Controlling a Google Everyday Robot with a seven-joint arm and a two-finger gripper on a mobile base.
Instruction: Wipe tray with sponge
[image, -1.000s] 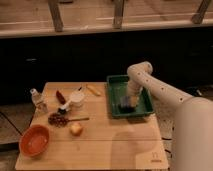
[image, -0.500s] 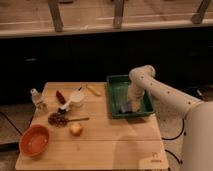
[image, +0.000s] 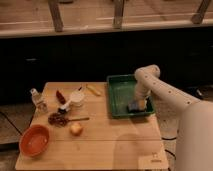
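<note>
The green tray (image: 120, 92) lies on the right half of the wooden table. The white arm reaches in from the right and bends down into the tray. My gripper (image: 136, 105) points down at the tray's front right part and is shut on the blue sponge (image: 133, 107). The sponge rests against the tray floor, near the front wall. The gripper hides the top of the sponge.
On the left of the table (image: 110, 142) are an orange bowl (image: 34, 140), a yellowish round fruit (image: 76, 129), a small bottle (image: 36, 99), a white cup (image: 76, 97), a brown heap with a spoon (image: 60, 119) and a yellow item (image: 93, 90). A dark counter runs behind.
My gripper has slid with the sponge from the middle of the tray toward its front right corner. The other items have not moved.
</note>
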